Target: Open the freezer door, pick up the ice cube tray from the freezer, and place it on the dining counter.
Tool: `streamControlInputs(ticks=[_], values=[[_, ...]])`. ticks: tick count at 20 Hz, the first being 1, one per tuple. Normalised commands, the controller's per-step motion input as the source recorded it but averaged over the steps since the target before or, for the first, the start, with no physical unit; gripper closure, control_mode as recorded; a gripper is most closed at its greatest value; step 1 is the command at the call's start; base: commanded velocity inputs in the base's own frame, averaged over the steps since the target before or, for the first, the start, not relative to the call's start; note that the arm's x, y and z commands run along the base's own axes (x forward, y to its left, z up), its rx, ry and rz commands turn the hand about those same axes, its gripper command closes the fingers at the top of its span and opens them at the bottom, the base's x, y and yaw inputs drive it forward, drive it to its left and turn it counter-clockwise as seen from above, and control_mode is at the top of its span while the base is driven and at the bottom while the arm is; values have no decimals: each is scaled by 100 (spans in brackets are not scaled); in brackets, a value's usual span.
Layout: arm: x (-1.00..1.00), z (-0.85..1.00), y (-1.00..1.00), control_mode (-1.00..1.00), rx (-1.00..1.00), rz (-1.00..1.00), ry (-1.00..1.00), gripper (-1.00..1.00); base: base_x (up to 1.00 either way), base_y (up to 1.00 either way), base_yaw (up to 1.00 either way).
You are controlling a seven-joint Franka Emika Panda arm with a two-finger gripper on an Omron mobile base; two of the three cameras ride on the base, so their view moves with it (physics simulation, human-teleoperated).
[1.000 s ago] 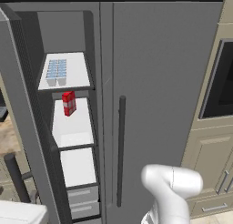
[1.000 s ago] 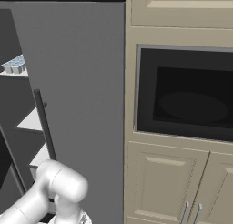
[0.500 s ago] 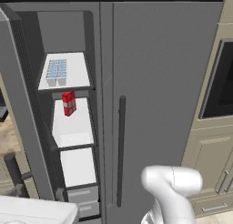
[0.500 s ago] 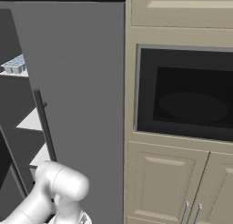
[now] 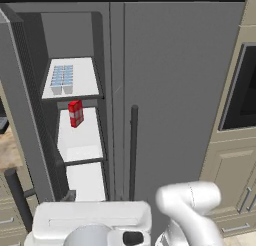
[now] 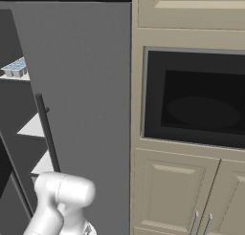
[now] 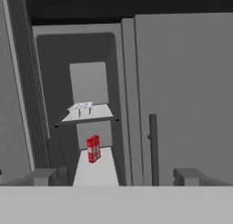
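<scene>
Two items are stocked on the white shelves of the freezer, which is seen with its compartment exposed.

Item 1: ice cube tray, pale blue with a grid of cells, laid flat on the upper shelf. In the hand view the ice cube tray is placed ahead of the jaws, above them and slightly toward their left tip, well apart from both tips. In the right base view a corner of the tray is seen at the far left edge.

Item 2: red carton, stood upright on the next shelf down, below the tray. In the hand view the red carton is placed ahead of the jaws, nearer than the tray, left of centre.

Freezer door: swung out at the left of the compartment, beyond the left tip.

Wider grey door: kept closed, to the right of the compartment, with a dark vertical handle ahead of the right tip.

Jaws: spread fully apart; nothing is held between them and nothing is touched.

Wall oven: set in cream cabinetry, far to the right.
</scene>
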Motion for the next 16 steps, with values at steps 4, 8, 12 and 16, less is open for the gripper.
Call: streamControlInputs(ticks=[4, 8, 12, 16], values=[[9, 14, -81, -100, 6, 23, 0, -100, 0, 0, 0], [47, 10, -65, -100, 11, 29, 0, -100, 0, 0, 0], [59, 7, -60, -100, 16, 33, 0, -100, 0, 0, 0], [60, 4, -35, -100, 12, 34, 2, -100, 0, 0, 0]])
